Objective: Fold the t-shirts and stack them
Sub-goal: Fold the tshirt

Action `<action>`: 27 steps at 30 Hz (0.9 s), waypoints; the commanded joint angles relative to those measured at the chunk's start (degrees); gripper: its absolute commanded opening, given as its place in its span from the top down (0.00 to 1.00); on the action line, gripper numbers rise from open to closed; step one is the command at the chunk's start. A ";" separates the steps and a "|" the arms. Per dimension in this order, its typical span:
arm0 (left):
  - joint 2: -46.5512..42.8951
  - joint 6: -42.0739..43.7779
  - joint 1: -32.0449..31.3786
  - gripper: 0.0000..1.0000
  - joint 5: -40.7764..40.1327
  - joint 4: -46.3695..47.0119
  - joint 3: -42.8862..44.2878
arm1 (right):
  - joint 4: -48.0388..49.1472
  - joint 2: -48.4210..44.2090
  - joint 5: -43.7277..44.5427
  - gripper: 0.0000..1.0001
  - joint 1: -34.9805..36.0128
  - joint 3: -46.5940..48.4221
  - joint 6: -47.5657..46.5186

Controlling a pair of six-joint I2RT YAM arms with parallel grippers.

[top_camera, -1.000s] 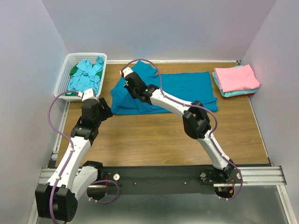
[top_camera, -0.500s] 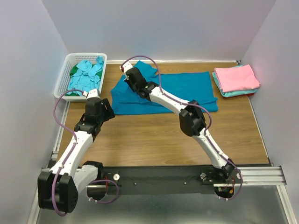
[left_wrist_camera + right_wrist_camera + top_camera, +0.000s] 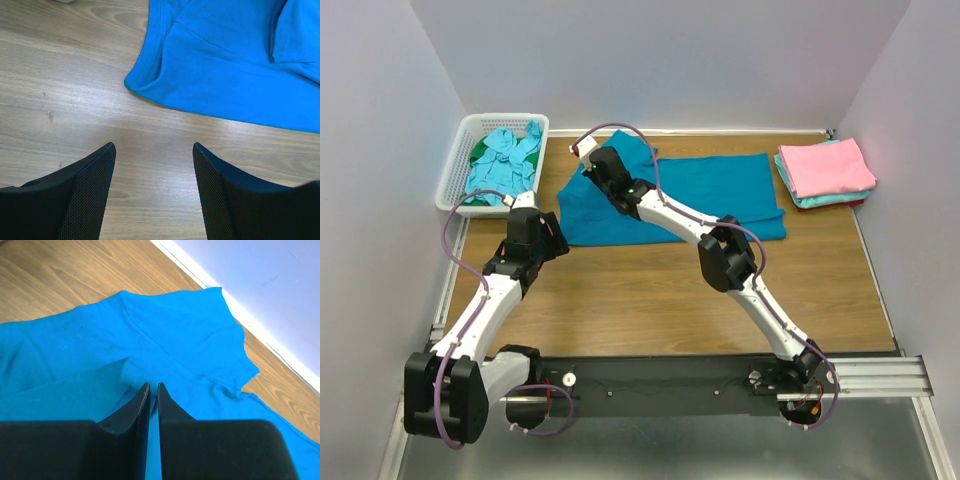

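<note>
The deep teal-blue t-shirt (image 3: 720,190) lies spread across the far middle of the wooden table. My right gripper (image 3: 588,165) is over its far left part. In the right wrist view its jaws (image 3: 154,385) are pinched together on a raised fold of the shirt (image 3: 175,330). My left gripper (image 3: 548,237) is open and empty, low over bare wood just short of the shirt's near left corner (image 3: 145,82). A folded stack with a pink t-shirt (image 3: 825,165) on top sits at the far right.
A white slotted basket (image 3: 453,175) at the far left holds crumpled light aqua and green shirts (image 3: 505,160). Walls close in the back and both sides. Bare wood lies in front of the spread shirt.
My left arm has lowered its gripper slightly near the shirt's near left corner. My right gripper has shifted slightly toward the far side of the shirt.
</note>
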 commanded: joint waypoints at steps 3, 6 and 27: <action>0.72 0.60 -0.30 0.29 1.45 0.91 -0.06 | 5.11 1.46 3.70 0.56 -0.03 0.32 -3.27; 1.16 0.69 -0.30 0.29 1.63 1.00 0.38 | 5.20 0.32 5.11 0.40 -0.03 0.15 -1.78; 24.71 -3.62 -0.21 0.55 9.99 6.71 13.29 | 4.58 -49.69 -21.52 0.37 -32.11 -66.64 36.10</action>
